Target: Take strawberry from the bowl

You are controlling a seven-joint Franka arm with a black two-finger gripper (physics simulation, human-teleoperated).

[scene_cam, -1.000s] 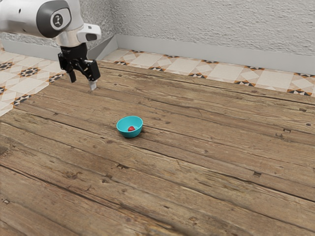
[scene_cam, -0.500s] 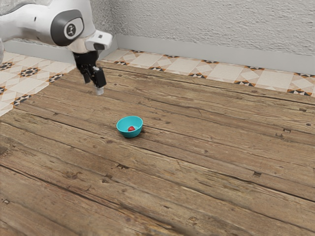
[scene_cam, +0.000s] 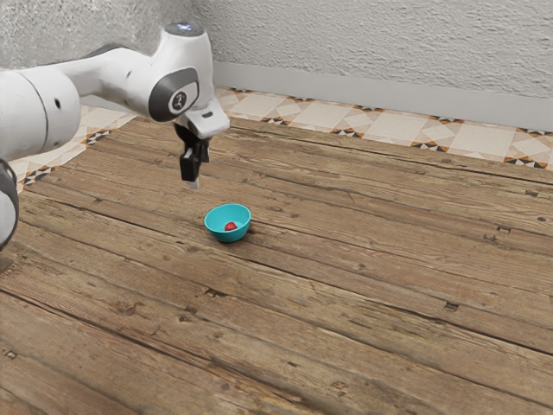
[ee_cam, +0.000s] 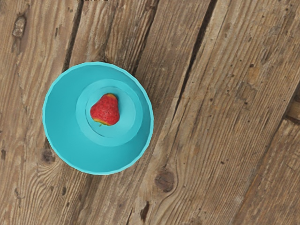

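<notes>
Fingers [scene_cam: 187, 167] of the arm [scene_cam: 130, 82] point downward in the exterior view, and they hold nothing. They stand apart, as it seems to me, because one is nearer to the camera and the other appears behind it, with a lower and a higher end. They are above the wooden floor [scene_cam: 346, 285], near the bowl [scene_cam: 228, 237] but higher, toward the exterior view's left. The strawberry [scene_cam: 231, 226] lies inside this bowl. I think the fingers are kept empty and separate so that they can enter by the open top and pass around the fruit. So the task is, in my judgement, in its approach: the hand should go over the bowl first and then descend.

From above, the wrist view makes clear what the slanted exterior view tells less well: the strawberry rests near the middle of the flat inner bottom [ee_cam: 129, 123], lying on its side and apart from the sloping wall of the bowl. Probably this bottom gives it a steady place, and the wall would stop it from rolling away. Around the fruit there is free room, which should help a straight descent. However, if the hand comes down not well centred, one finger may press the rim [ee_cam: 149, 101] and push the light-looking bowl.
</notes>
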